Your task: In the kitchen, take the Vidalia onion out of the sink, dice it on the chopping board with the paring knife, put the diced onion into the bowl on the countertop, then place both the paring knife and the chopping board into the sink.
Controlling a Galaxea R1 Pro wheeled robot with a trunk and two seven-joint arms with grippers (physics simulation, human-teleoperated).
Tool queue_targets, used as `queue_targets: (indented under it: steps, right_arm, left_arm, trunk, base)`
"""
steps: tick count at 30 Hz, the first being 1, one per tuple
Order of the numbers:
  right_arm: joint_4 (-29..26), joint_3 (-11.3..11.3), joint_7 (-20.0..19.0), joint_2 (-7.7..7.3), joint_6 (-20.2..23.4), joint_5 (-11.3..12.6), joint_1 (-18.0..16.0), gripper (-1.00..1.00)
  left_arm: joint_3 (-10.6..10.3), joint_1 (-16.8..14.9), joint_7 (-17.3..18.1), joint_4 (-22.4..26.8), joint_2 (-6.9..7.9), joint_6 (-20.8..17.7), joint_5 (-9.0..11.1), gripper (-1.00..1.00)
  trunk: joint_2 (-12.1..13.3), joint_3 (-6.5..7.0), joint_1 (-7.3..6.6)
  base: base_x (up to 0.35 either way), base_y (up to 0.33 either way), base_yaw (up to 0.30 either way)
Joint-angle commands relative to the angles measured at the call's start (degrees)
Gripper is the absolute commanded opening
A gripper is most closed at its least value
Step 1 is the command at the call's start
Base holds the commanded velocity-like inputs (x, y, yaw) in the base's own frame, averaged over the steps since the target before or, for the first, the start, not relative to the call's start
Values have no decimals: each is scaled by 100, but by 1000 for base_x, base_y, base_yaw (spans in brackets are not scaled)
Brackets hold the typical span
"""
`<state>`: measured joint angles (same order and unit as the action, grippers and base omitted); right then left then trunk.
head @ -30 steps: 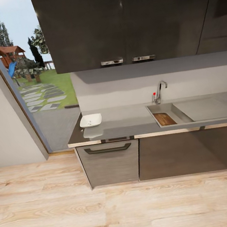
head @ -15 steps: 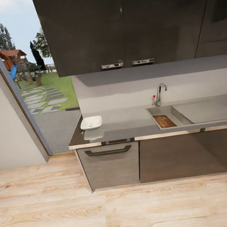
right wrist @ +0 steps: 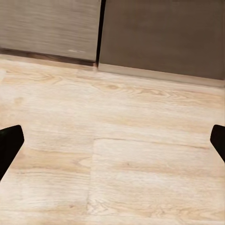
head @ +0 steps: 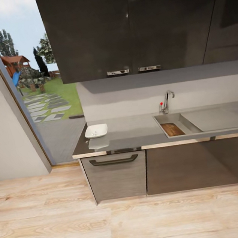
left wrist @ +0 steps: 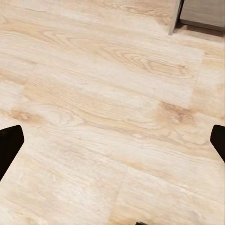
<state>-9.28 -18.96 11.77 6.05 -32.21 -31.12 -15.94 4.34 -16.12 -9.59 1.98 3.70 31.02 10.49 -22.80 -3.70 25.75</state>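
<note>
A: In the sink (head: 176, 120), at its near end, the chopping board (head: 172, 129) lies flat on the basin floor, which suggests the closing step is at least partly done. I cannot make out the paring knife or the onion from here.

B: And the bowl (head: 96, 130)?

A: It sits near the left end of the countertop (head: 132, 132), well apart from the sink, with a few pale specks inside; whether those are diced onion is too small to tell.

B: What about the grippers?

A: Both hang low over the wooden floor (head: 111, 226). The left gripper (left wrist: 112, 140) and right gripper (right wrist: 112, 140) each show 2 dark fingertips at opposite edges, spread wide, holding and touching nothing.
</note>
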Motion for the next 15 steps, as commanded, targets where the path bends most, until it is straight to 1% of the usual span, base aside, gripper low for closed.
queue_targets:
  steps: [1, 15]
  right_arm:
    - [5, -28, 36, 2, -11, -61, -6, 100]
    - [5, -28, 36, 10, -6, -61, -6, 100]
  left_arm:
    - [41, -5, 3, -4, -1, 18, -20, 100]
    - [41, -5, 2, -4, -1, 18, -18, 100]
  trunk:
    - [-12, -4, 4]
    - [-12, 121, 4]
  base:
    - [0, 0, 0]
    - [0, 0, 0]
